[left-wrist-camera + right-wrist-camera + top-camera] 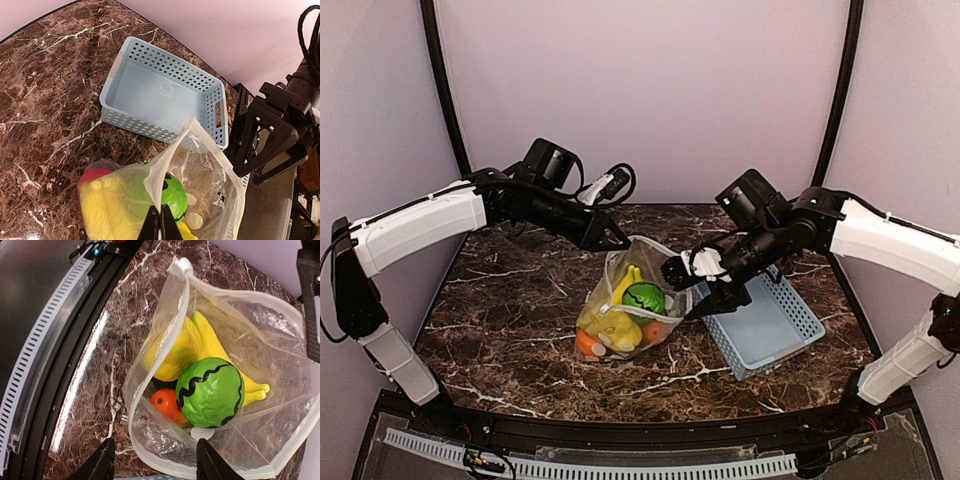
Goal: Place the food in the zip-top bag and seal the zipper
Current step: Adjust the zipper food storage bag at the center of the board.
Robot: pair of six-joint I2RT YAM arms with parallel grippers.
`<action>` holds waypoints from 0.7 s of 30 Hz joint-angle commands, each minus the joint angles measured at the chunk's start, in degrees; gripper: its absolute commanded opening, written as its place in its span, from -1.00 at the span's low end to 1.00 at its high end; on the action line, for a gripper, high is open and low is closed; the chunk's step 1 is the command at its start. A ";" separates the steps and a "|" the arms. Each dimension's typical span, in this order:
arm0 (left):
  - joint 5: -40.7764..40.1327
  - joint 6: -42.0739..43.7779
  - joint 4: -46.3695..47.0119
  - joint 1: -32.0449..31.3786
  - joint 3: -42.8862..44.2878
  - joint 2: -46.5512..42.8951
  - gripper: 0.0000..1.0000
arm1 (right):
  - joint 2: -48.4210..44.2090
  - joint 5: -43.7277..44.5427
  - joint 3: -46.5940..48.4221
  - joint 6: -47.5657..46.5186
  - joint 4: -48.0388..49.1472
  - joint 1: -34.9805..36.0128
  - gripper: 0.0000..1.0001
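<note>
The clear zip-top bag stands open in the middle of the marble table, with the food inside: yellow bananas, a green black-striped ball, an orange ball and a red piece. My left gripper is shut on the bag's far rim and holds it up. My right gripper is at the near right rim, jaws apart, with the rim lying between its fingers. The white zipper runs round the gaping mouth, unsealed.
An empty light-blue slotted basket sits right of the bag, under the right arm. In the left wrist view the basket lies just behind the bag. A black rail and a white slotted strip run along the table's near edge.
</note>
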 commanded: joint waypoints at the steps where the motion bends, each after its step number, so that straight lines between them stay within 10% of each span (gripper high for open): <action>1: 0.29 -0.37 1.17 -0.17 -0.49 -0.33 -0.99 | 0.24 9.47 -2.15 -5.04 -1.46 2.43 0.06; 9: 0.64 0.26 1.31 -0.12 -0.50 0.01 -0.99 | 0.87 15.17 -5.38 -6.21 0.60 4.54 -0.01; 16: 1.07 0.76 0.97 -0.14 -0.50 0.62 -0.99 | 2.18 23.45 -3.69 -7.04 6.39 6.20 -0.95; 21: 2.29 0.77 0.47 -0.16 1.12 1.34 -0.99 | 3.08 17.20 8.83 -5.17 0.09 6.30 -1.00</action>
